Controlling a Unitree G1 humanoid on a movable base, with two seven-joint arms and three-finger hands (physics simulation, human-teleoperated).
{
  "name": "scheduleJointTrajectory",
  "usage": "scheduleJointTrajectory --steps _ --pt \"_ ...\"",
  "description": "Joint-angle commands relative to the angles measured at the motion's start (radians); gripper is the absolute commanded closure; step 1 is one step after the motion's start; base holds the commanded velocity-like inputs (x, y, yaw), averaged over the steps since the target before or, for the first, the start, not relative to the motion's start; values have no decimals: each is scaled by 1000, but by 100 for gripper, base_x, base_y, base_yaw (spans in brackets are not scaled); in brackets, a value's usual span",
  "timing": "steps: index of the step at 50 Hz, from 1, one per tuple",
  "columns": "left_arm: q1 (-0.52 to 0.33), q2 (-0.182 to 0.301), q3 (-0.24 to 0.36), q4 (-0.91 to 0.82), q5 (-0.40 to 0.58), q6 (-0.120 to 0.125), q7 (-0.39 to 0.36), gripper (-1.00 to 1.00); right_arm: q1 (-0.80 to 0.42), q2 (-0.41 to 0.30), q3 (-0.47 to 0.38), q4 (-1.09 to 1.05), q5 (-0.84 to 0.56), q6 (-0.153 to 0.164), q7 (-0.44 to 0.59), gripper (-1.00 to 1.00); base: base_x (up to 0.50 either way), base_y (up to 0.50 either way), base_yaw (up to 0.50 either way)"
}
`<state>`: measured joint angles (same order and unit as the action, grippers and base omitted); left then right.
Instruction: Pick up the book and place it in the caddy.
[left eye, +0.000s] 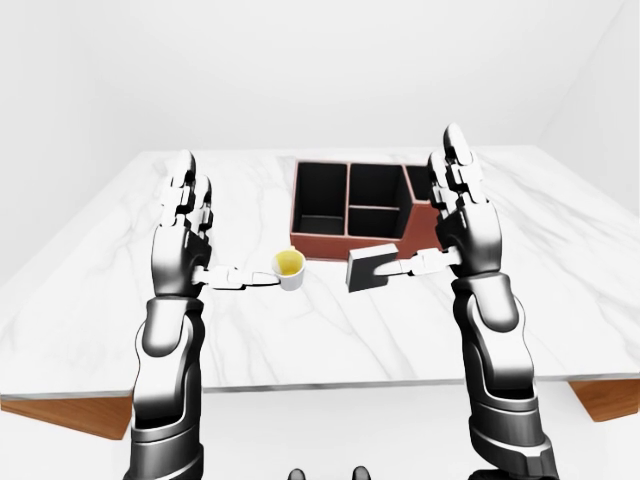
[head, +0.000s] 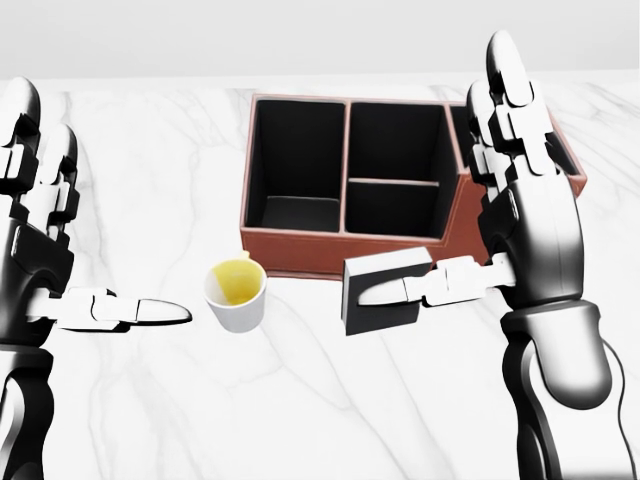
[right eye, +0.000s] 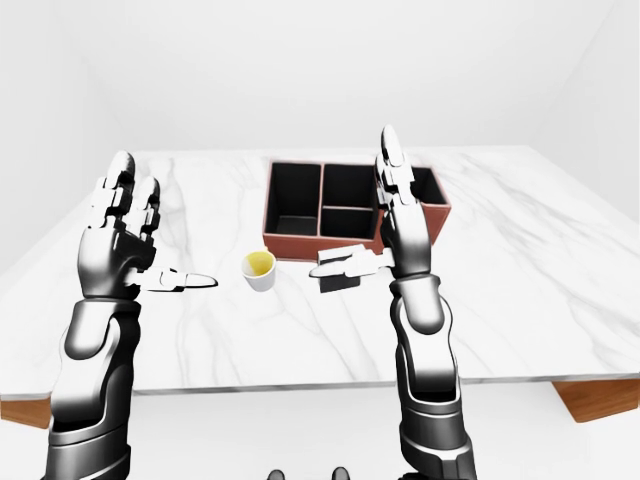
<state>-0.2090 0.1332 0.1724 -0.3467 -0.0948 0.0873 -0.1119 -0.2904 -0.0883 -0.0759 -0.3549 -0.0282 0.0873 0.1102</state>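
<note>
Book stands upright just below the caddy in the head view, broad face toward camera, right hand beside it, fingers spread, thumb across its face, not clamped; left hand open, well apart.

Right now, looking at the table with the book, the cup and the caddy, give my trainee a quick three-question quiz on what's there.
1. True or false: the book already sits inside the caddy.
2. In the head view, what stands on the table left of the book? A) a cup B) a plate C) a bottle
3. Which hand is nearest the book, and are its fingers closed round it?

Key:
1. False. It stands on the table just below the caddy's near wall in the head view.
2. A, the cup, yellow inside.
3. The right hand; it is open, thumb stretched across the book, other fingers pointing up. The left hand is open too, far to the left.
</note>
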Motion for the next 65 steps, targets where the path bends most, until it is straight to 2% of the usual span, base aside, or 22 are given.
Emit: scheduleJointTrajectory --steps 1,56,63,65 --pt "3 1 1 -4 -2 0 -1 -100 4 3 2 -3 -3 0 -1 -100 21 0 0" --pt "8 -2 0 2 0 0 -3 -100 18 8 8 20 -15 0 5 -100 21 0 0" --pt "7 -2 1 17 -2 0 -3 -100 37 12 20 19 -38 0 5 -100 6 0 0" --pt "7 -1 1 16 -3 0 -3 -100 48 9 32 39 -94 0 -6 -100 0 0 0"
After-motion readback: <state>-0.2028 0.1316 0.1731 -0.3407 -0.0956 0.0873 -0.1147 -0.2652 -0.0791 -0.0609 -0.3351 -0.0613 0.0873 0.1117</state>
